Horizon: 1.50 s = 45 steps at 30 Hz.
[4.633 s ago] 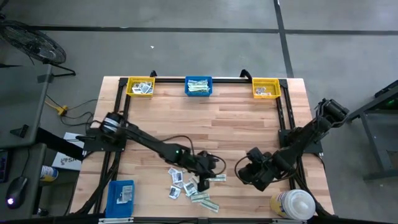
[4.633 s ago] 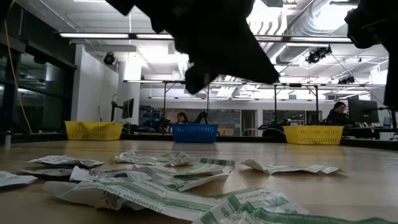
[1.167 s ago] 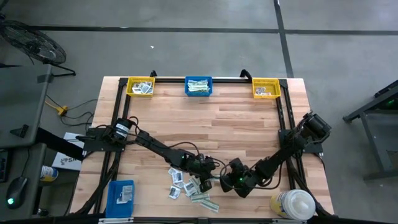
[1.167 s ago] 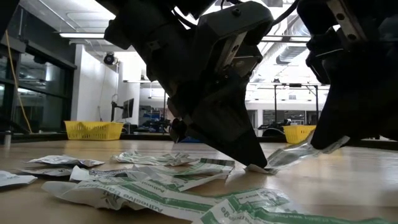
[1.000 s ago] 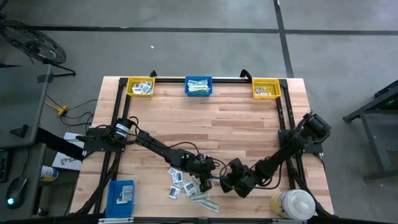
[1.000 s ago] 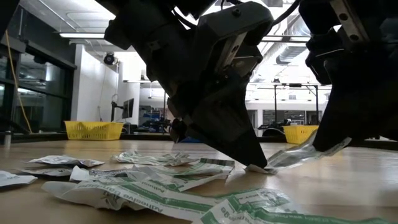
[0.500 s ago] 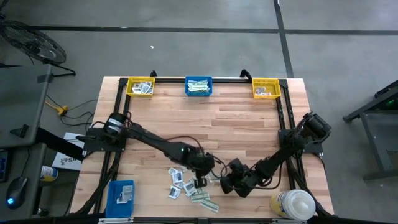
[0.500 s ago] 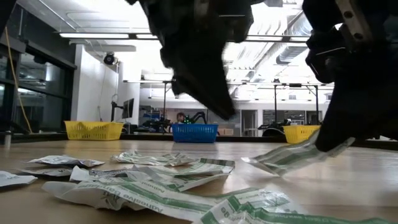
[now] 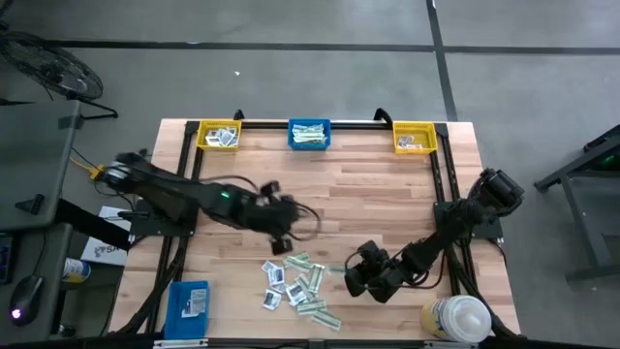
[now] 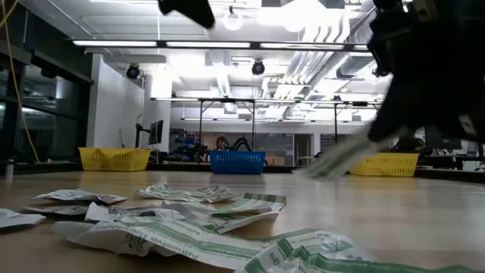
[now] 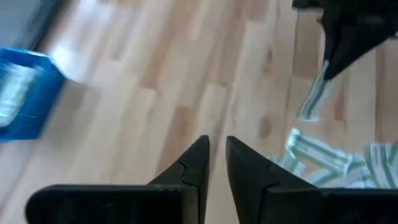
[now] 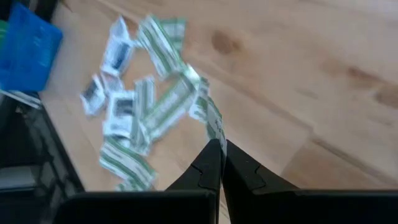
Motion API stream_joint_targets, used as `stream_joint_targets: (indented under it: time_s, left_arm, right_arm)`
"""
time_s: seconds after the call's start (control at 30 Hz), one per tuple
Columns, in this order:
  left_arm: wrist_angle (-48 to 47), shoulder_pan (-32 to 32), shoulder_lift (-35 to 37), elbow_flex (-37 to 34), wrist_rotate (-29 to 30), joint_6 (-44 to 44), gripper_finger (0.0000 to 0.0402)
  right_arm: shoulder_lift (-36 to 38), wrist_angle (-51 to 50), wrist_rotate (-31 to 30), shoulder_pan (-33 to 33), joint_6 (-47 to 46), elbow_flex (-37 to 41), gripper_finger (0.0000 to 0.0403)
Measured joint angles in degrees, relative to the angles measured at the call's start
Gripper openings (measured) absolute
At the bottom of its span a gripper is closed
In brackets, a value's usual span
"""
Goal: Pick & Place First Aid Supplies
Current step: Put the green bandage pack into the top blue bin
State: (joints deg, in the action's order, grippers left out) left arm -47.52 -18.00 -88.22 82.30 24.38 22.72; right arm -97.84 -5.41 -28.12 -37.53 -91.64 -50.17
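Your right hand (image 12: 219,144) pinches one green strip (image 12: 213,122).
It hangs above the bench (image 9: 387,194) beside the packet pile (image 9: 295,286) (near edge). Left hand (image 11: 216,144), fingers slightly apart, holds nothing.

2 yellow bins (image 9: 218,135) at table back; blue bin (image 9: 309,134) btwn; bottle (image 9: 457,318) front-right.

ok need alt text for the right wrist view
The right gripper is shut on a green-and-white strip packet, holding it above the wooden table. Beyond it, a loose pile of packets, white squares and green-striped strips, lies on the wood, with a blue bin at the table's edge.
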Motion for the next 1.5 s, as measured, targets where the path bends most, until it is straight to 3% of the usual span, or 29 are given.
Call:
stream_joint_targets:
  time_s: [0.27,0.63,0.87,1.17,1.33,1.5]
  left_arm:
    - [4.1,0.0,21.6,-17.3,2.6,3.3,0.0053]
    - [15.2,0.0,46.3,-40.6,1.4,8.1,0.0053]
    - [15.7,0.0,59.1,-46.6,1.6,7.4,0.0053]
    - [14.4,0.0,73.7,-51.2,1.9,4.9,0.0053]
    - [14.3,0.0,77.1,-52.1,1.6,2.5,0.0053]
    - [14.4,0.0,77.3,-52.1,0.9,1.7,0.0053]
  right_arm:
    - [7.9,-3.3,0.5,6.6,10.9,0.0,0.0]
    - [15.9,0.9,8.1,23.8,29.6,0.0,0.0]
    - [17.3,7.1,14.6,35.2,37.4,-0.6,0.0]
    - [17.0,5.5,18.6,48.6,46.8,-7.2,0.0]
    - [14.0,5.7,22.5,55.7,50.4,-10.1,0.0]
    - [6.4,5.8,29.7,61.6,53.5,-14.6,0.0]
